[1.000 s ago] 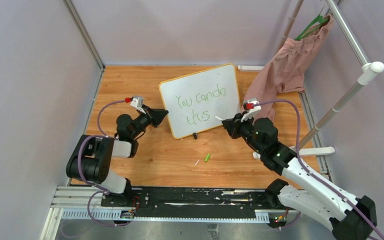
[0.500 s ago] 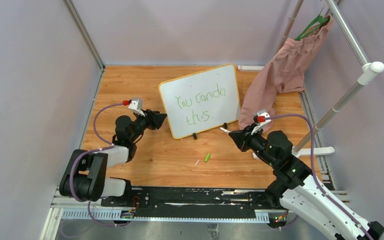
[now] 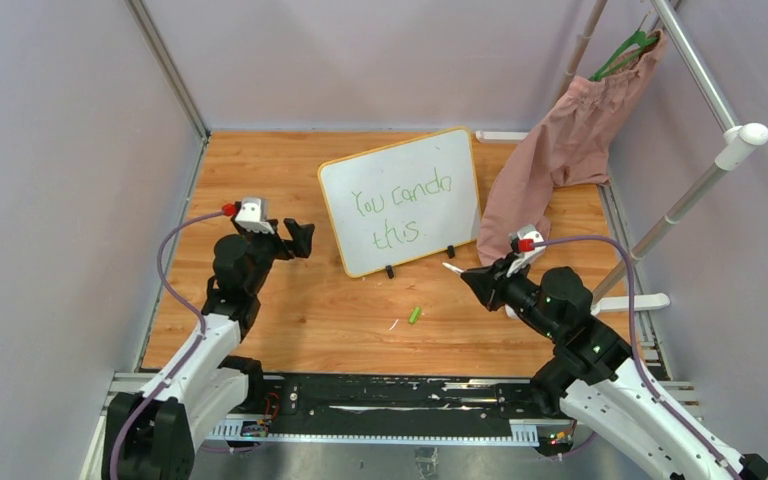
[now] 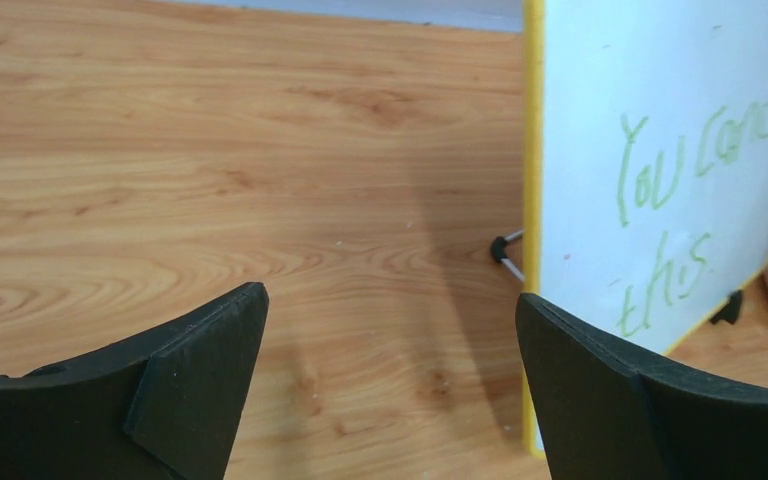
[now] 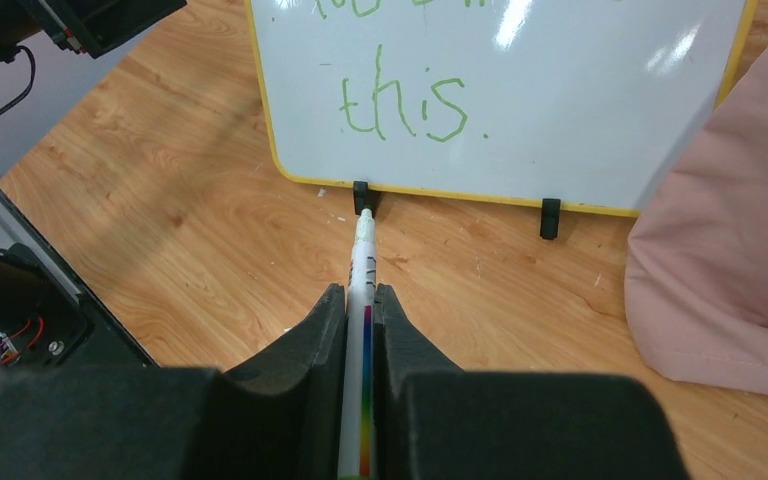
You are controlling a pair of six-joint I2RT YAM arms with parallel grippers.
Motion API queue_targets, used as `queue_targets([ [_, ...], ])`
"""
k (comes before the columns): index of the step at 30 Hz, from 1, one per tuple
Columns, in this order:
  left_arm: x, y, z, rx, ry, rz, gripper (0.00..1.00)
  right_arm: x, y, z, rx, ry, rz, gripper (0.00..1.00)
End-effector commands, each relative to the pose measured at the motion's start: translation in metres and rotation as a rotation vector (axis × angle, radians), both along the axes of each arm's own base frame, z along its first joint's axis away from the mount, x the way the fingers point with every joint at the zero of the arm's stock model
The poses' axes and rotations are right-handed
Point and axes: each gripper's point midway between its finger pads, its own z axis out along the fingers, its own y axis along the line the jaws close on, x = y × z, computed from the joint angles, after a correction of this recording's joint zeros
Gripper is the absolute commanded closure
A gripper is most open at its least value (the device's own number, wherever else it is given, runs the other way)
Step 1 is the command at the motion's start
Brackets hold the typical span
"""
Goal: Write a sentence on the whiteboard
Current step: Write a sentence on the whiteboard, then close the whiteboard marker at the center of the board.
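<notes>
- My left gripper (image 3: pixel 301 236) sits just off the left edge of the whiteboard (image 3: pixel 380 172), close but not touching; the jaws are spread wide with nothing in them, only bare wooden tabletop (image 3: pixel 260 170) showing in the gap
- My right gripper (image 3: pixel 472 277) is in front of the whiteboard's lower right corner, near it but apart, jaws pinched tight on a white marker (image 3: pixel 453 268)
- The marker's green tip pokes out past my fingers toward the whiteboard's bottom rim, short of the board
- The whiteboard stands on the tabletop on two black clip feet (image 3: pixel 390 271), with a yellow-orange rim all round
- The sentence (image 3: pixel 400 198) is on the whiteboard in thin green letters: "You can do" across its middle and "this" below, toward its lower left
- A small green cap (image 3: pixel 415 315) lies on the wood in front of the whiteboard, well clear of its bottom rim
- A pink garment (image 3: pixel 550 160) hangs from a green hanger (image 3: pixel 625 55) just right of the whiteboard, its cloth beside the right rim
</notes>
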Motion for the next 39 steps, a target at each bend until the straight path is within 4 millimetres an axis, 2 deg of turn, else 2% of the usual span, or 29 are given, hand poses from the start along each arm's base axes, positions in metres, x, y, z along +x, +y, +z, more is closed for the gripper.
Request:
queue_targets([
  [1,-0.002,0.037,-0.005,0.058,0.098,0.206,0.0,-0.004,-0.004,0.021,0.005,-0.039,0.016,1.0],
  [5,-0.017,0.061,0.031,0.013,0.1,0.362,0.0,-0.007,-0.009,0.032,-0.01,-0.055,0.008,1.0],
  [10,-0.037,0.043,0.082,-0.167,0.023,0.3,0.0,-0.007,-0.014,0.031,-0.049,-0.054,-0.002,1.0],
  [12,-0.045,0.022,0.095,-0.236,-0.013,0.191,0.0,-0.007,-0.017,0.027,-0.061,-0.048,-0.011,1.0],
  [14,-0.058,-0.024,0.1,-0.236,-0.059,-0.073,0.0,-0.007,-0.02,0.024,-0.066,-0.04,-0.026,1.0],
  [15,-0.062,-0.038,0.1,-0.231,-0.055,-0.15,0.0,-0.007,-0.022,0.023,-0.065,-0.035,-0.036,1.0],
  [16,-0.065,-0.048,0.099,-0.211,-0.039,-0.209,0.0,-0.008,-0.023,0.022,-0.064,-0.032,-0.041,1.0],
  [19,-0.07,-0.063,0.08,-0.084,0.105,-0.254,0.0,-0.011,-0.03,0.019,-0.067,-0.017,-0.062,1.0],
  [20,-0.078,-0.072,0.072,-0.015,0.15,-0.279,0.0,-0.011,-0.034,0.017,-0.074,-0.01,-0.085,1.0],
  [24,-0.111,-0.12,0.063,0.236,0.167,-0.36,0.0,-0.013,-0.043,0.0,-0.097,0.05,-0.128,1.0],
  [26,-0.125,-0.139,0.05,0.313,0.205,-0.397,0.0,-0.015,-0.046,-0.008,-0.09,0.088,-0.148,1.0],
  [30,-0.143,-0.164,0.009,0.334,0.362,-0.474,0.06,-0.021,-0.048,-0.017,-0.067,0.138,-0.166,1.0],
  [32,-0.151,-0.175,-0.005,0.334,0.425,-0.52,0.11,-0.023,-0.05,-0.019,-0.057,0.149,-0.175,1.0],
  [35,-0.158,-0.187,-0.018,0.351,0.472,-0.547,0.14,-0.024,-0.052,-0.018,-0.048,0.145,-0.185,1.0],
  [39,-0.16,-0.192,-0.033,0.352,0.51,-0.536,0.13,-0.024,-0.054,-0.016,-0.048,0.137,-0.19,1.0],
])
